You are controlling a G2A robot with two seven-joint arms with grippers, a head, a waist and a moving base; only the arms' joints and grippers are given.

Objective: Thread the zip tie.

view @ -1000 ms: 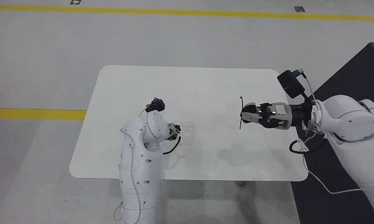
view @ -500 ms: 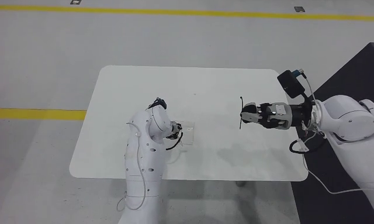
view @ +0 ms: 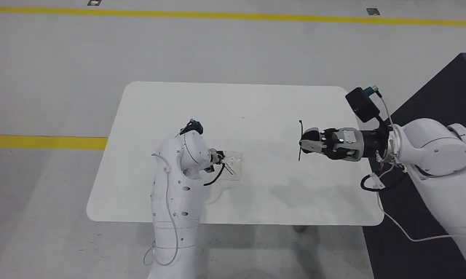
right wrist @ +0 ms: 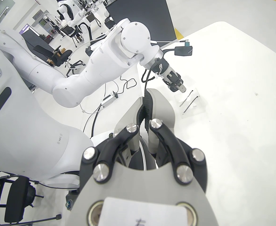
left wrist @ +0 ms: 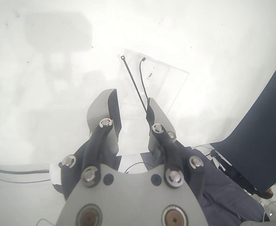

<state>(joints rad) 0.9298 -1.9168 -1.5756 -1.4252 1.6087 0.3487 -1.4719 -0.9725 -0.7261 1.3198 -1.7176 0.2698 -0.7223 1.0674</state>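
Observation:
My right gripper (view: 304, 143) hovers over the right half of the white table (view: 255, 111), shut on a black zip tie (view: 300, 140) that stands across its tips. In the right wrist view its fingers (right wrist: 149, 109) are pressed together. Two more black zip ties lie on a small clear tray (left wrist: 173, 81): a straight one (left wrist: 132, 81) and a curved one (left wrist: 142, 76). My left gripper (left wrist: 133, 109) hangs open well above the near end of that tray, its fingers either side of the ties' tails. From the top, the left gripper (view: 222, 164) sits beside the tray (view: 234, 161).
The table's far half and right front are bare white surface. A dark partition (view: 437, 97) stands beyond the table's right edge. Yellow floor lines (view: 218, 15) run behind and to the left of the table.
The left arm has swung and turned its wrist, bringing its gripper slightly closer to the clear tray. The right arm and its zip tie have stayed still.

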